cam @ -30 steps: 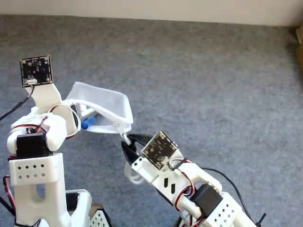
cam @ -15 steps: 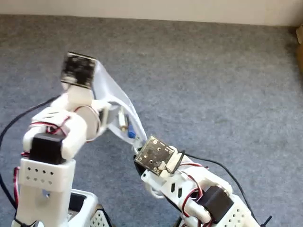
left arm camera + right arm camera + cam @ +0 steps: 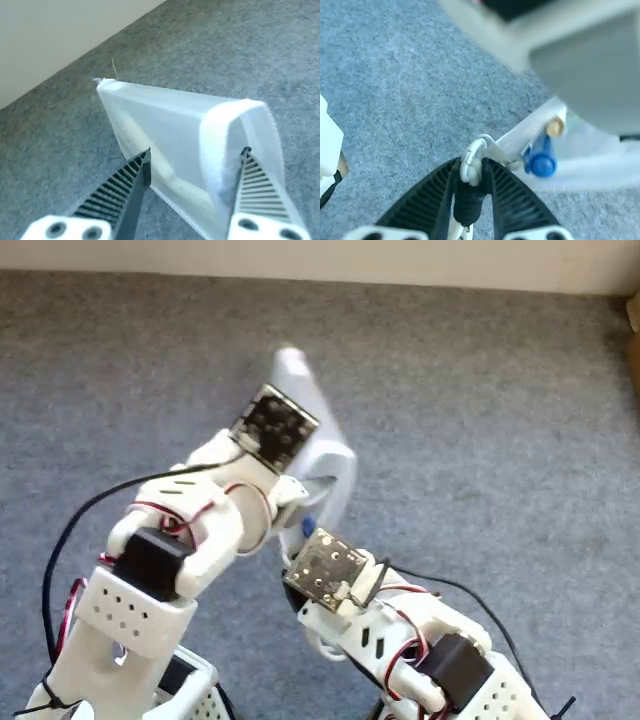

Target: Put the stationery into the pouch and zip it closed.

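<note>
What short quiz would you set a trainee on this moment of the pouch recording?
1. True or false: the right gripper has its jaws shut on the zip pull.
2. What colour is the pen showing at the mouth of the pouch? A red, B blue, C green.
3. Short answer: which arm has the body of the pouch between its jaws?

Key: 1 true; 2 B; 3 the left gripper.
</note>
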Controlling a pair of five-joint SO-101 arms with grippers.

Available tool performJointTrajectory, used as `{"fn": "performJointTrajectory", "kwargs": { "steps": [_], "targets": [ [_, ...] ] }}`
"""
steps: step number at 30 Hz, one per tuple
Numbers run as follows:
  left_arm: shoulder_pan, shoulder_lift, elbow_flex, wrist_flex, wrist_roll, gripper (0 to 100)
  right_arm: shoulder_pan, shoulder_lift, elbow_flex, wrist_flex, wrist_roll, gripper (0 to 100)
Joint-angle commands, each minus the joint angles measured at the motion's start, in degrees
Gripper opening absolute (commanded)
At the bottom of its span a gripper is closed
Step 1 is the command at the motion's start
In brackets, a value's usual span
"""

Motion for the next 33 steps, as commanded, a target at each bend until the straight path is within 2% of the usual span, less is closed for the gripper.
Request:
{"fn": "performJointTrajectory", "kwargs": {
  "steps": [1,6,13,19,23,28,33],
  "targets": [
    [1.7,-1.7,-0.3,-2.0,-0.5,27,-0.6,-0.8,-3.5,0.1,0.6,0.5],
    [0.8,-1.8,-1.8,-1.9,-0.5,27,-0.2,-0.8,-3.8,0.1,0.6,0.5],
    [-5.8,-1.9,-5.0,0.8,-0.2,27,-0.1,-0.8,-3.9,0.1,0.5,0.5],
    [-5.8,-1.9,-12.1,10.1,-0.2,27,0.4,-1.1,-5.2,-0.3,0.1,0.5],
    [-6.3,-1.9,-17.6,17.8,-0.2,27,4.5,-6.6,-8.7,-0.3,0.1,0.5],
    [-6.4,-1.9,-25.2,27.4,-0.2,27,5.1,-10.9,-10.7,-0.6,0.1,0.4],
    [-6.5,-1.9,-31.7,33.9,-0.1,27,5.3,-10.3,-11.2,-6.5,0.1,0.4]
  ]
}}
